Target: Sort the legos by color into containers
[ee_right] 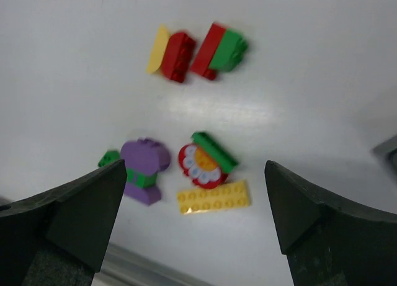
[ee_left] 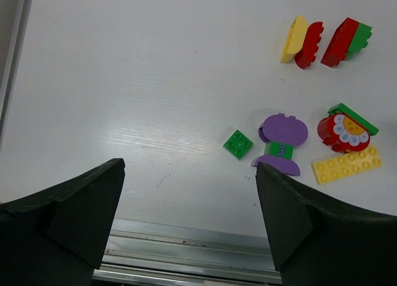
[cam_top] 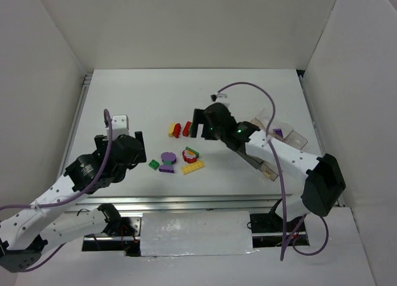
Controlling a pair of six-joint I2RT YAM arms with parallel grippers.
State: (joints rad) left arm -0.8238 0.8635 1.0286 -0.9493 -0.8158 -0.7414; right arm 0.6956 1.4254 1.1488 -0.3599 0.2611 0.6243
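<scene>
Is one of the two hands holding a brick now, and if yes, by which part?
Nothing is held. The left hand and the right hand are both open and empty; the bricks lie loose on the table.

The white table (cam_top: 124, 100) is carrying scattered legos (cam_top: 189, 154) near its middle, a yellow studded plate (cam_top: 193, 167) lying flat among them, and a clear organizer box (cam_top: 296, 137) sitting rightward.

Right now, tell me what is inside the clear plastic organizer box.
A small purple brick lies in a far compartment of the clear smoky-tinted organizer box. The right arm crosses over its middle, hiding those compartments.
</scene>
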